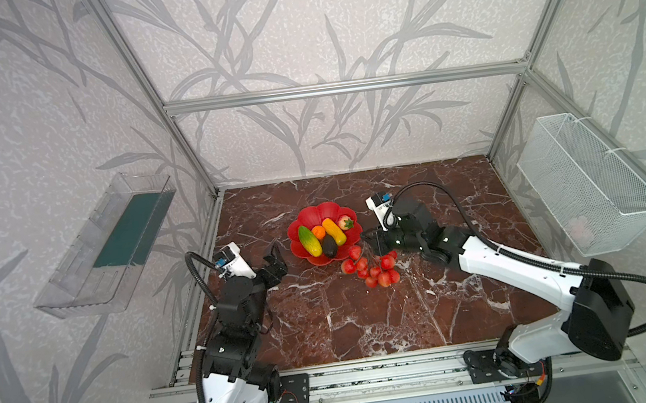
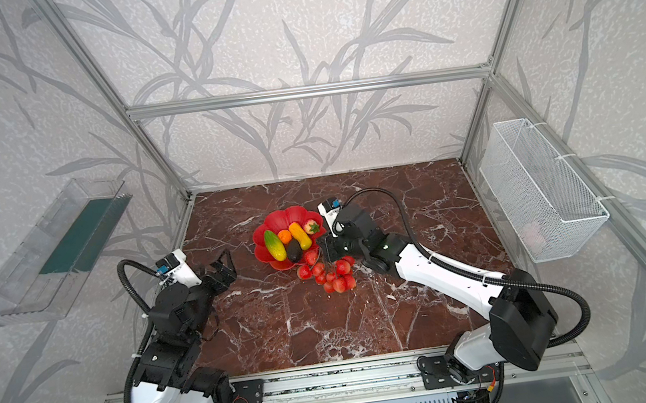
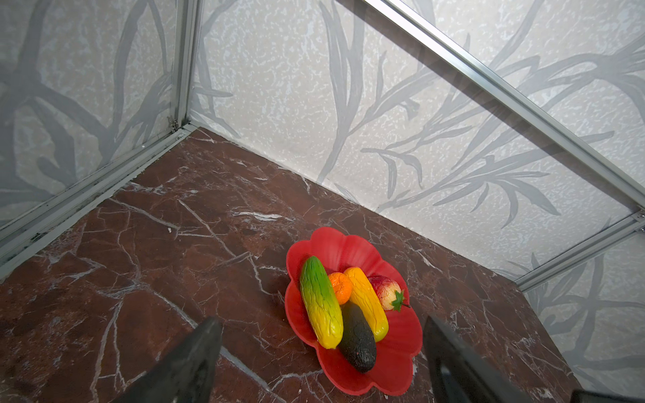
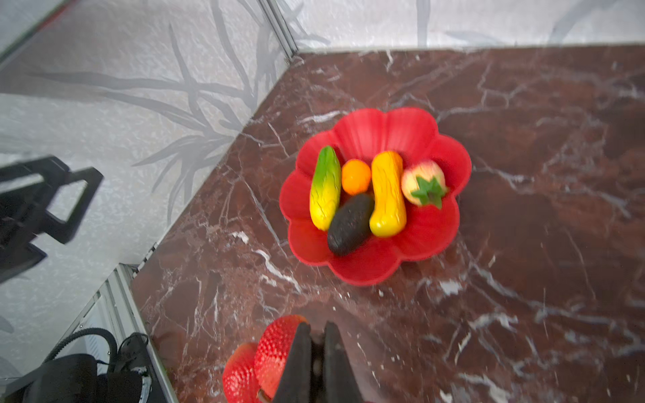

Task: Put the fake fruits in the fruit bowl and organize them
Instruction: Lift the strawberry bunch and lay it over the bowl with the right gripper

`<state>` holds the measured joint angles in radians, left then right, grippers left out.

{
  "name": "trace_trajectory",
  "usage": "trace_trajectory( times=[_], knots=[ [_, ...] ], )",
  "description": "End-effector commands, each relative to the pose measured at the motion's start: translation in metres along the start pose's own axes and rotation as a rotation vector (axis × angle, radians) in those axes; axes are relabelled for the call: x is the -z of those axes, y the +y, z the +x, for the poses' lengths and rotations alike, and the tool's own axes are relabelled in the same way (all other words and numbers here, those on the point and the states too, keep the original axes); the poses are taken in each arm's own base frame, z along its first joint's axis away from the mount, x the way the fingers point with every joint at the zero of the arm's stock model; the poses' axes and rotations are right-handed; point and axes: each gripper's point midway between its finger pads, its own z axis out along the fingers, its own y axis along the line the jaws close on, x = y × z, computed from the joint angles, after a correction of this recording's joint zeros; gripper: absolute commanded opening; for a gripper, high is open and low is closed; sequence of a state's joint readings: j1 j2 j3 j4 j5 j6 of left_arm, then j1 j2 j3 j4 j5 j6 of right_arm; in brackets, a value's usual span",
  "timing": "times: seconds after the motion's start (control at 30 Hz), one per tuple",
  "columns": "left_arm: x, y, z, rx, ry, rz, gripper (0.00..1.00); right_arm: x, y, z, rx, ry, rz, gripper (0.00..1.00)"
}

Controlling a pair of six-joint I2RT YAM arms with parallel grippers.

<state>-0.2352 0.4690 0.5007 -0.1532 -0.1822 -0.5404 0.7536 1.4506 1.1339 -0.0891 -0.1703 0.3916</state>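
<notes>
The left gripper (image 1: 277, 259) hangs just left of the fruit bowl (image 1: 320, 212), jaws spread wide with nothing between them. In the bowl, at the table's middle-left, lie a green-yellow oblong fruit (image 1: 309, 241), a small orange (image 1: 319, 232), a yellow-orange oblong fruit (image 1: 334, 231), a strawberry (image 1: 345, 222) and a blackish oval fruit (image 1: 329, 246). The right gripper (image 4: 316, 331) is clamped tight on the dark stem of the bunch of red berries (image 1: 371, 268), which sits outside the bowl, just near-right of its rim.
</notes>
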Motion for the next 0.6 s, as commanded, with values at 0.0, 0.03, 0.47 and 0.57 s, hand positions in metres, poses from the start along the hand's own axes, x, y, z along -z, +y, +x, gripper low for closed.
trace_trajectory(
  times=[0.0,0.03,0.47,0.57],
  knots=[
    [0.004,0.008,-0.001,-0.014,-0.018,-0.028,0.91,-0.015,0.017,-0.019,0.098,0.022,-0.051,0.00],
    [0.004,0.009,0.001,-0.017,-0.012,-0.035,0.92,-0.021,0.021,-0.026,0.108,0.024,-0.065,0.00],
    [0.024,0.016,-0.001,-0.019,-0.032,-0.036,0.93,-0.125,0.010,-0.045,0.111,0.110,-0.094,0.00],
    [0.025,0.021,0.003,-0.022,-0.025,-0.050,0.93,-0.150,-0.006,-0.036,0.105,0.136,-0.057,0.00]
  ],
)
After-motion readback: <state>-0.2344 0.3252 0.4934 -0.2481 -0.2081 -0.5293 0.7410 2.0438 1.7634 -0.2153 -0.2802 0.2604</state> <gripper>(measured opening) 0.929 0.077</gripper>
